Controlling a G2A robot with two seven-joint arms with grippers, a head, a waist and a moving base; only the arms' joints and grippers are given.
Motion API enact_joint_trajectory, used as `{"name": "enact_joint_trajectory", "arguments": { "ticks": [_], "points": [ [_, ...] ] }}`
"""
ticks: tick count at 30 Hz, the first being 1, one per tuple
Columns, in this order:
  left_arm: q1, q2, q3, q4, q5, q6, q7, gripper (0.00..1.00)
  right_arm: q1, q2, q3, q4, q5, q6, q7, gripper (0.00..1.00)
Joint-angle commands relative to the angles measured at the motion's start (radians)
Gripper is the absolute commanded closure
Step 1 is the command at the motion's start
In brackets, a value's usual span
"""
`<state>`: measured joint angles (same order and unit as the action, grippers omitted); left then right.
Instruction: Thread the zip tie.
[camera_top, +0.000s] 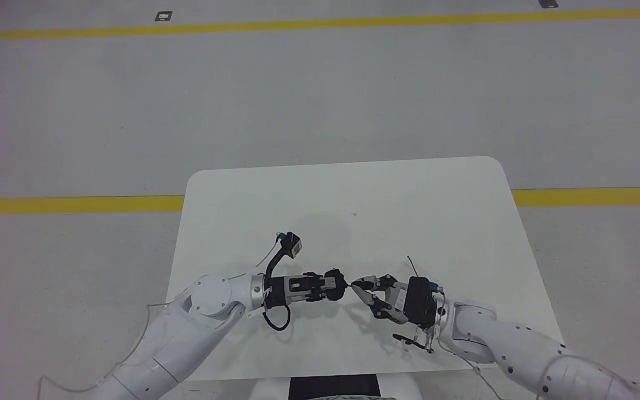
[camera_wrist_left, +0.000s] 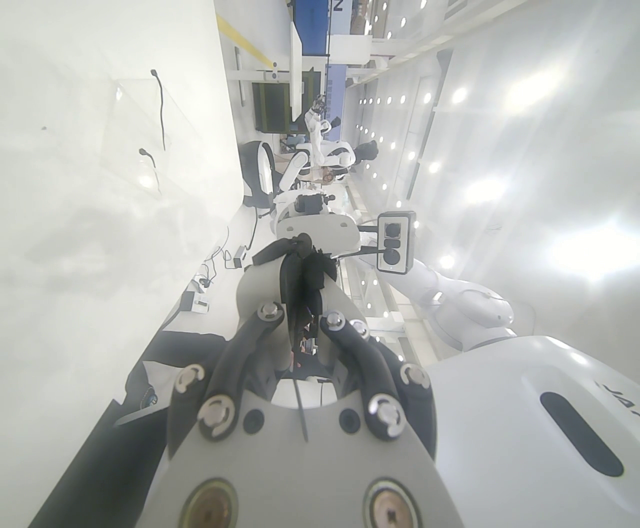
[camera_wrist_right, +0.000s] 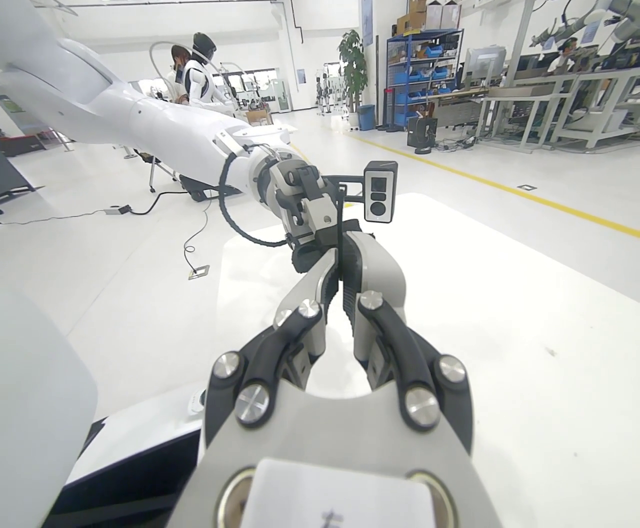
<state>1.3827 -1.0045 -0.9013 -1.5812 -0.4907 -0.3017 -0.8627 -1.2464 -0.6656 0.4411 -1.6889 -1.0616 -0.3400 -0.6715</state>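
1. Over the desk's (camera_top: 300, 200) front half, the left gripper (camera_top: 335, 284) and right gripper (camera_wrist_right: 342, 260) meet tip to tip, both clenched on the black zip tie (camera_wrist_right: 341, 220).
2. The strip stands crosswise through the right gripper; threading probably needs fine alignment.

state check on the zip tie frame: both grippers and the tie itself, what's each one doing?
left gripper: shut on the zip tie, tips close to the right gripper's.
right gripper: shut on the zip tie.
zip tie: pinched by both grippers, with the strip running straight between the right fingers; cannot tell if it is threaded.
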Motion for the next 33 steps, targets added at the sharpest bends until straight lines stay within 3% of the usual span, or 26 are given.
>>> {"name": "enact_joint_trajectory", "arguments": {
  "ticks": [1, 33],
  "points": [
    [0.000, 0.000, 0.000, 0.000, 0.000, 0.000, 0.000, 1.00, -0.004, -0.001, 0.006, 0.000, 0.000, 0.000, 0.000, 1.00],
    [0.000, 0.000, 0.000, 0.000, 0.000, 0.000, 0.000, 1.00, -0.013, -0.018, 0.010, 0.006, 0.014, 0.000, 0.002, 1.00]
  ]
}}
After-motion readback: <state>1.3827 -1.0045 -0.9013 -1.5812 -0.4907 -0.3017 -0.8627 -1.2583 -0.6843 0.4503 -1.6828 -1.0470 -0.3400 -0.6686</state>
